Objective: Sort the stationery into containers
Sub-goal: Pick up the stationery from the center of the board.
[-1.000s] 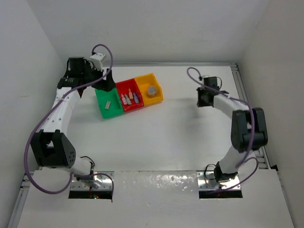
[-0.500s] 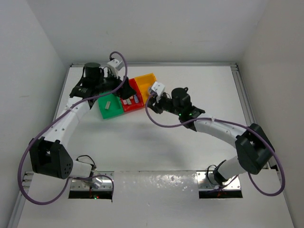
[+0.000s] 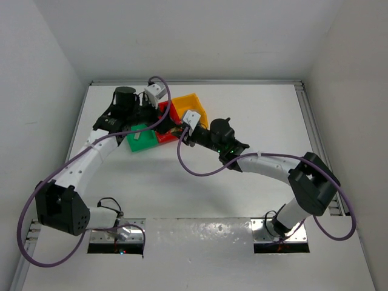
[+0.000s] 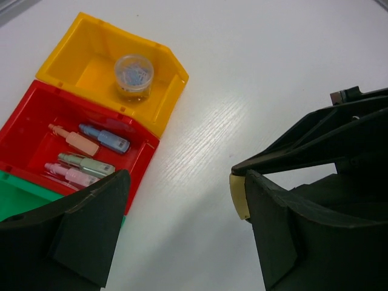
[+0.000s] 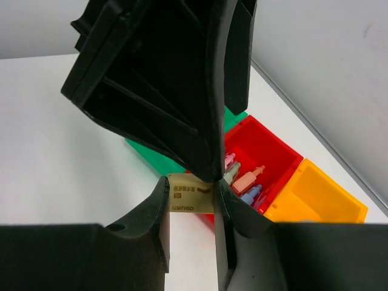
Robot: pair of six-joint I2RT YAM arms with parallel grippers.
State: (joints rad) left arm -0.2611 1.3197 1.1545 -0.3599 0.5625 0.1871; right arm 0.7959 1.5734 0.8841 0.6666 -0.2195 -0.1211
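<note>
Now the right claw (image 5: 191,203) grips the tan block (image 5: 188,193) near the red bin (image 5: 276,150).

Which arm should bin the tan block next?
Right, probably. The right gripper is shut on the tan block just short of the bins; the left gripper is open and holds nothing.

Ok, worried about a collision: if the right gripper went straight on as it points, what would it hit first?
Probably the left gripper: its black fingers loom directly ahead of the right gripper's tan block, red bin beyond. Depth unclear.
</note>
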